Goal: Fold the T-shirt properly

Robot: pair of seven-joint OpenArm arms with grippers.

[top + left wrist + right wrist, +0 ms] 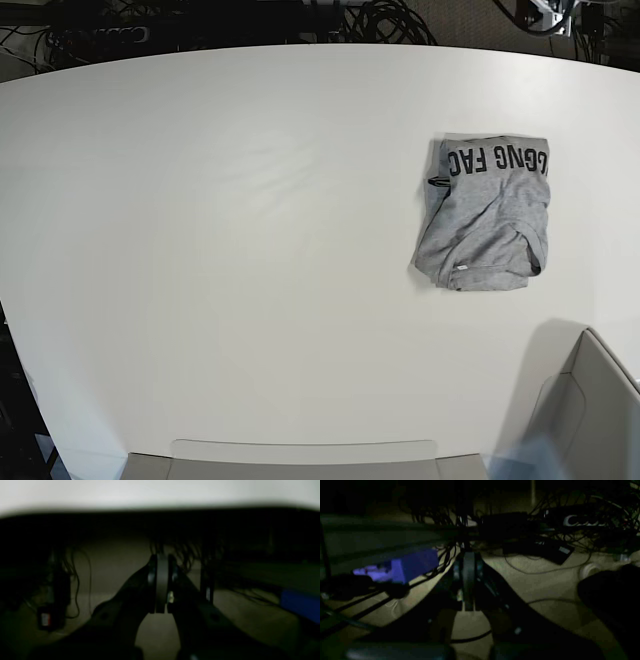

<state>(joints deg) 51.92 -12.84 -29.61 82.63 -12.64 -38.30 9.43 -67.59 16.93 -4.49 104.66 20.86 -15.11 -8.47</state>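
The heather-grey cotton T-shirt [487,212] lies bundled toward the white table's [250,250] right edge, lettering up. Both grippers, left [162,585] and right [469,580], hang out past that table's edge, jaws together, empty. Folding looks finished; only tidying remains.

Upside-down black lettering "GNG FAC" along the folded T-shirt [487,213]'s far edge.

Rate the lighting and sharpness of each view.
Base view: bright, even and sharp; the T-shirt and its lettering read clearly on the white table. Left wrist view: very dark and blurred, the left gripper a shut silhouette. Right wrist view: equally dim and soft; the right gripper shut, cables smeared.
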